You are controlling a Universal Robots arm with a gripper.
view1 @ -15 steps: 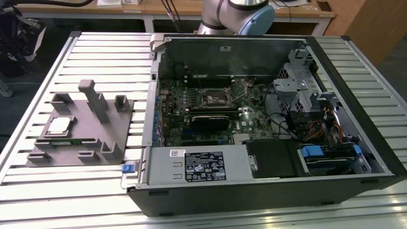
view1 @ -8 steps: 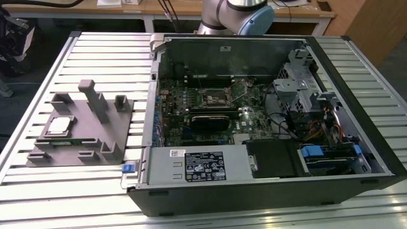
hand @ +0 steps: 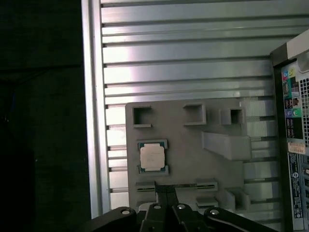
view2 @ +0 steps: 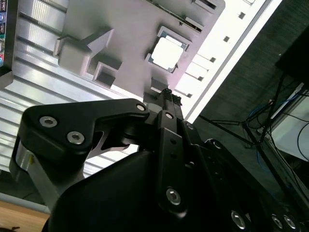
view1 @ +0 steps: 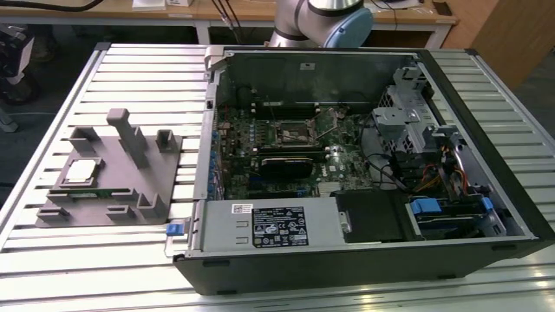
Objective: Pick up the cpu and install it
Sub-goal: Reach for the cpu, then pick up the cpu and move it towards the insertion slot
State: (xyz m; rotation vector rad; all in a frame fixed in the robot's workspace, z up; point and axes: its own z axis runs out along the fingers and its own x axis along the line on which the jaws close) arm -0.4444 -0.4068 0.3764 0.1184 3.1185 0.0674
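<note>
In the exterior view, the picture's edge is cutting off the arm (view1: 323, 18) beyond one joint, and the board's socket (view1: 293, 133) is appearing too small to tell whether it is occupied. In the second wrist view, the gripper (view2: 167, 93) is covering part of the grey holder (view2: 130, 43). In the first wrist view, the edge is cutting through the computer case (hand: 295, 121), and the closed fingertips (hand: 161, 195) are hiding part of the memory stick (hand: 193, 185).

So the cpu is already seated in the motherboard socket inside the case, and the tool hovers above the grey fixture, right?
No. The cpu is not installed: it lies in its recess on the grey fixture, outside the case, as the first wrist view shows. The tool does hover above the grey fixture.
</note>
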